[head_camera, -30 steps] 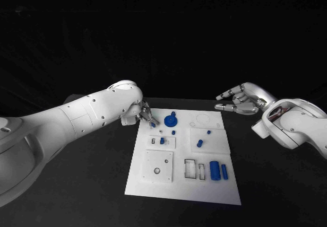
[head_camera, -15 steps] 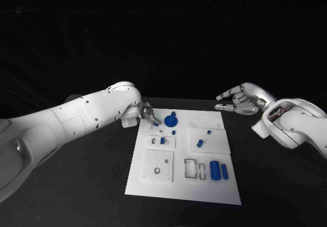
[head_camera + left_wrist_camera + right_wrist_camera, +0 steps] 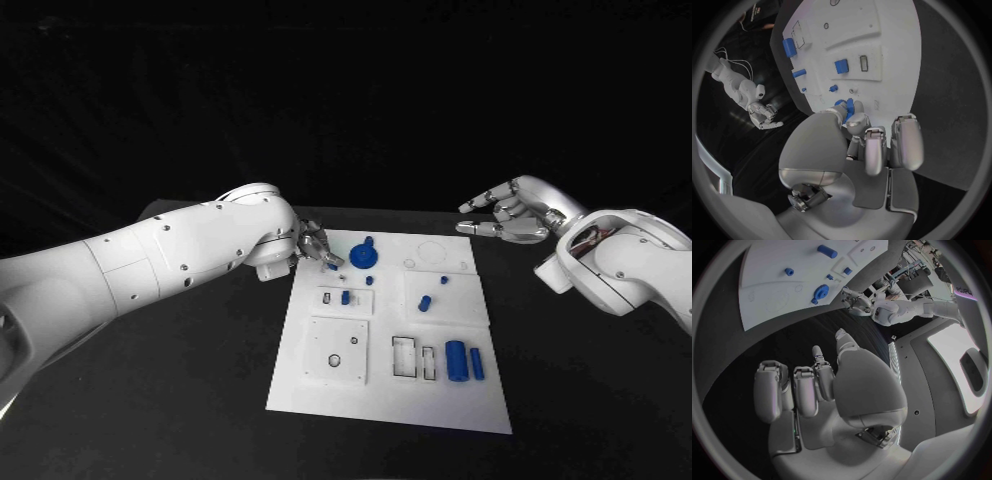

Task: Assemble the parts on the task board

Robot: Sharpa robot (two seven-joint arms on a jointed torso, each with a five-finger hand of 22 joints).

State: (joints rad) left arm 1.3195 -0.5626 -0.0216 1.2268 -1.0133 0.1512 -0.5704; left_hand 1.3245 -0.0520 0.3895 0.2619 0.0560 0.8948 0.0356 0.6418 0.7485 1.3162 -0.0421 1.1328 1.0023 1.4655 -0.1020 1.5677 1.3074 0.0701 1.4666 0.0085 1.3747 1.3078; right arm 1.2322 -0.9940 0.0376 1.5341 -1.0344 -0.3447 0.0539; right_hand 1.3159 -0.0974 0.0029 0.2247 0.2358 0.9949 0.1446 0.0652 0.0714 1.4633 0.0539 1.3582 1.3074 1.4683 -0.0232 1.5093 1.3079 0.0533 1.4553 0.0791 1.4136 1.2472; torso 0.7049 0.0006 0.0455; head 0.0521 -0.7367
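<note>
We've got a black counter (image 3: 173, 400), matte and dark, running out to the sides and toward the camera. Behind its far edge we see a black backdrop (image 3: 346, 100). In the right wrist view we see a pale wall panel (image 3: 957, 360) with a rounded dark cutout.

Head camera high above task board (image 3: 389, 340); wrist cameras close, seemingly sharing it.

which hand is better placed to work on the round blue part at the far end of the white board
Left. The left hand is at the white task board's far left corner, fingers beside the round blue part. The right hand hangs off the board over the black table, holding nothing.
</note>
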